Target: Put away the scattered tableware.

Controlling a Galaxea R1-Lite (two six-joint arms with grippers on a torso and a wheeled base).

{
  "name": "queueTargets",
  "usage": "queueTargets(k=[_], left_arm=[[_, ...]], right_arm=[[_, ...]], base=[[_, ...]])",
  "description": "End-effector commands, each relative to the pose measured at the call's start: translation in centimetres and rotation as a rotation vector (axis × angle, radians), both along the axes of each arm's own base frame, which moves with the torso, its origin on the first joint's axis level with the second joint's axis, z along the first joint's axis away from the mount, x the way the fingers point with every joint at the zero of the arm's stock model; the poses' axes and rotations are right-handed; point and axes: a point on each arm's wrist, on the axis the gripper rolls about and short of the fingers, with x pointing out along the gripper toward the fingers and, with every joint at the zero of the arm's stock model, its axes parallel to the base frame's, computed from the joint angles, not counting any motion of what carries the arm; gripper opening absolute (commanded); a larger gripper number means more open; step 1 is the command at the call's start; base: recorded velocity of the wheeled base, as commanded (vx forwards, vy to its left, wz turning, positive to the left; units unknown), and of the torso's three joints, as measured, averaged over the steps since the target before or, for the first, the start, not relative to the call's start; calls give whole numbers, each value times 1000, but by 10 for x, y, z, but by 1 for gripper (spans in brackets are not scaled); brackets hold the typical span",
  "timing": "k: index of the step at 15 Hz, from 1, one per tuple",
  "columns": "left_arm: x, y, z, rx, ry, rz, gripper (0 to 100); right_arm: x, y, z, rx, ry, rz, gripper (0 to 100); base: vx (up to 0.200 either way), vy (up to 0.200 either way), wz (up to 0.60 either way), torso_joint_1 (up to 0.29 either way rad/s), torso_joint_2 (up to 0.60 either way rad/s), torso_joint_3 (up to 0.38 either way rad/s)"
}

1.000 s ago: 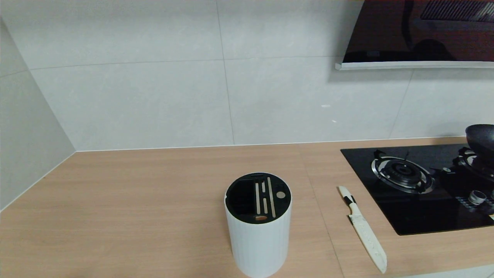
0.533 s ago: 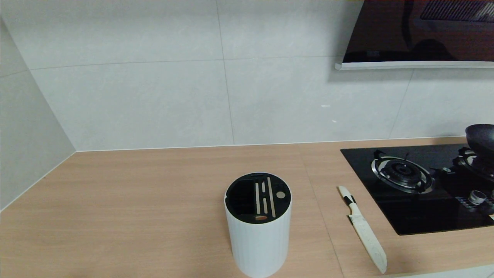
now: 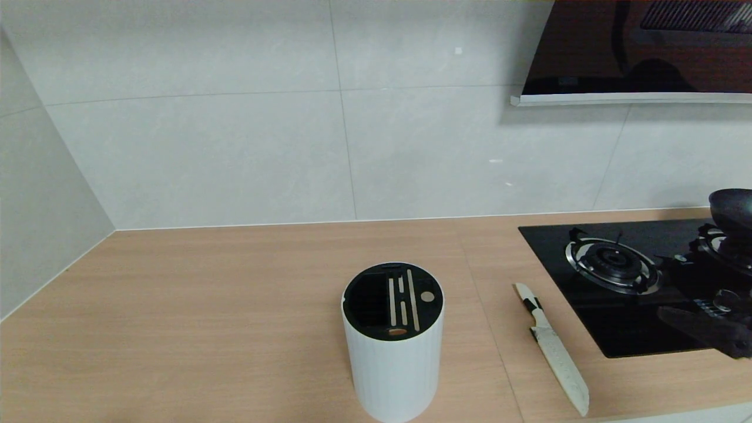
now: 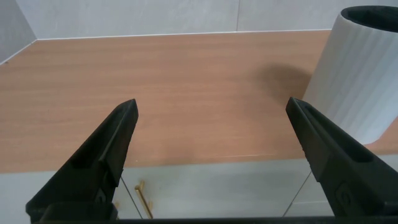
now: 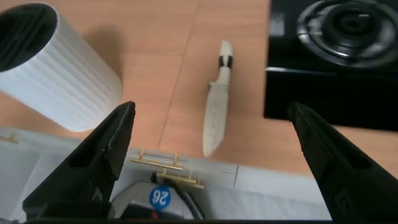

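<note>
- a white knife (image 3: 552,346) with a black band on its handle lies flat on the wooden countertop (image 3: 205,305), between the knife holder (image 3: 392,352) and the black gas hob (image 3: 634,305). its handle points toward the tiled wall and its blade tip toward the front edge.
- the holder, a white ribbed cylinder with a black slotted top, stands upright near the counter's front, apart from the knife.
- the right gripper (image 5: 210,109) hangs above the counter's front edge with its jaws spread wide and nothing in them. the knife (image 5: 216,99) sits below the gap, with the holder (image 5: 56,74) to one side and the hob (image 5: 336,62) to the other.
- one dark finger (image 3: 705,332) juts in over the hob's front corner.
- the left gripper (image 4: 211,102), also spread wide and holding nothing, hovers at the counter's edge, the holder (image 4: 354,74) just beside one finger.
- a dark pot (image 3: 731,208) sits on the far burner.
</note>
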Motion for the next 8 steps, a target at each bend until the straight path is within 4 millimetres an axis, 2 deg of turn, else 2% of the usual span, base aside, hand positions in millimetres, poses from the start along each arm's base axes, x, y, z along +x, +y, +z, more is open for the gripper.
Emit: queueTargets(k=[1,3,8], left_arm=[[0,0,0,0,1,0,100],[0,0,0,0,0,0,100],[0,0,0,-1,0,2,100]], right_arm=[[41,10,-1,-3,76,22,100],[47,19,-3,11,82,53,100],[69,41,-33,-40,206,103,100]], base=[[0,0,0,0,0,0],[0,0,0,0,0,0],[0,0,0,0,0,0]])
